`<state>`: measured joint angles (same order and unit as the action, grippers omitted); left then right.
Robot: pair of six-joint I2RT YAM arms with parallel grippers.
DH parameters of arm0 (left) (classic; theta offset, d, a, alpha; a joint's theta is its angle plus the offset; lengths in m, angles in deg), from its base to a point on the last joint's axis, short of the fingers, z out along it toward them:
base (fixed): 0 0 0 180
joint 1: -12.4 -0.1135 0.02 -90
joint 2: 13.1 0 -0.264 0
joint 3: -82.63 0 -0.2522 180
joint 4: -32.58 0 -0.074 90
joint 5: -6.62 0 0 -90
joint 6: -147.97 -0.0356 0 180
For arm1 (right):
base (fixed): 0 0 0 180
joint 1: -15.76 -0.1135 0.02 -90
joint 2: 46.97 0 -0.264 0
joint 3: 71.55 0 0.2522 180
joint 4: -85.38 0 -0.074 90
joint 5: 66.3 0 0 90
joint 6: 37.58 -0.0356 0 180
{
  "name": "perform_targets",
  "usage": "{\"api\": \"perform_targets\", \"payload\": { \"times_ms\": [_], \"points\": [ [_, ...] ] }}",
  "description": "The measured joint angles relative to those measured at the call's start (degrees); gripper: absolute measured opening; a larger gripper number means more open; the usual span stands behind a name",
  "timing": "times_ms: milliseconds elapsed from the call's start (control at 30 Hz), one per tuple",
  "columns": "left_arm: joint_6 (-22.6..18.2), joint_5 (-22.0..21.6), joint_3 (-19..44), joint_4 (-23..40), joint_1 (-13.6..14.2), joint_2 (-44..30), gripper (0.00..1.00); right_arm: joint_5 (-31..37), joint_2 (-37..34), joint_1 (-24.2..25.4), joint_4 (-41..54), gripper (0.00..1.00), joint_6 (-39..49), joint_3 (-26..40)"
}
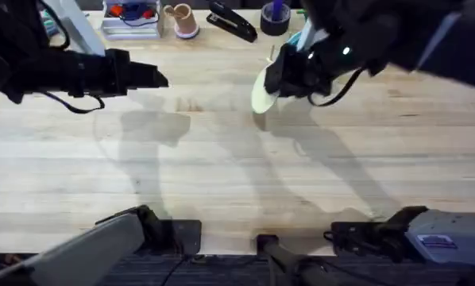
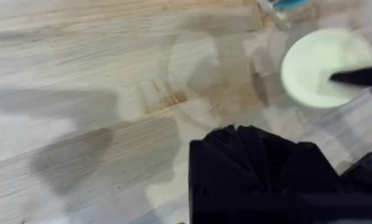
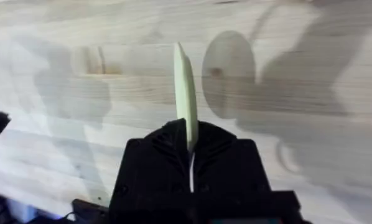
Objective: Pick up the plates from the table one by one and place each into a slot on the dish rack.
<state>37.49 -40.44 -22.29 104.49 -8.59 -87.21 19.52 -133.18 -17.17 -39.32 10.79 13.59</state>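
My right gripper [image 1: 279,82] is shut on a pale cream-yellow plate [image 1: 261,95], held on edge above the table [image 1: 222,175] at the far middle. In the right wrist view the plate [image 3: 185,93] stands edge-on out of the closed gripper [image 3: 191,146]. The left wrist view shows the same plate [image 2: 320,65] face-on, with a finger of the right gripper [image 2: 360,76] across it. My left gripper [image 1: 154,78] hovers at the far left, shut and holding nothing. The dish rack is mostly hidden under the right arm; a wooden peg [image 1: 271,54] and a light blue plate [image 1: 295,37] peek out.
Along the far edge stand a clear tray [image 1: 130,20], a pink cup [image 1: 183,20], a black stapler [image 1: 231,21] and a dark pen cup [image 1: 275,17]. The arm bases [image 1: 166,234] sit at the near edge. Bare tabletop lies between them.
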Motion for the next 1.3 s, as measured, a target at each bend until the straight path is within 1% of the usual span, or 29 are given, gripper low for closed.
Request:
{"api": "perform_targets", "payload": {
  "times_ms": [133,333,500,667,767,800,867,900,933,1000,1033,1067,1300],
  "points": [
    [1.17,-4.95,2.41,1.75,4.54,2.46,0.041,4.61,-0.01,0.34,9.05,0.032,1.63,7.0],
    [1.92,-11.53,6.44,4.39,11.99,3.68,0.04,10.46,0.03,0.49,17.5,0.031,2.84,16.34],
    [3.15,-16.38,9.52,5.87,16.6,3.68,0.04,14.18,0.05,0.5,23.75,0.031,2.92,22.46],
    [6.64,-22.61,12.68,6.6,20.76,3.68,0.04,17.75,0.1,0.5,29.52,0.031,2.67,27.74],
    [8.48,-25.35,13.55,6.83,23.33,3.68,0.047,19.48,0.1,0.5,31.4,0.03,2.33,30.29],
    [8.7,-26.03,13.63,6.83,24.0,3.68,0.107,19.87,0.1,0.5,31.78,0.031,2.21,31.02],
    [9.33,-26.83,13.65,6.85,25.06,3.68,0.327,20.38,0.1,0.5,32.1,0.031,1.98,31.93],
    [9.46,-27.17,13.65,6.87,25.29,3.68,0.465,20.59,0.1,0.5,32.19,0.031,1.72,32.13],
    [9.61,-27.55,13.65,6.86,25.36,3.68,0.647,20.82,0.1,0.5,32.31,0.031,1.35,32.29],
    [10.1,-27.93,13.65,6.87,25.36,3.68,0.942,21.02,0.1,0.5,32.65,0.031,0.45,32.3],
    [10.2,-28.13,13.65,6.87,25.36,3.68,0.977,21.16,0.1,0.5,32.85,0.031,-0.17,32.3],
    [10.26,-28.22,13.65,6.86,25.36,3.68,0.989,21.37,0.1,0.5,33.15,0.031,-0.75,32.3],
    [10.44,-28.85,13.65,6.85,25.36,3.68,0.995,24.26,0.1,0.5,36.55,0.031,-7.23,32.32]
  ]
}}
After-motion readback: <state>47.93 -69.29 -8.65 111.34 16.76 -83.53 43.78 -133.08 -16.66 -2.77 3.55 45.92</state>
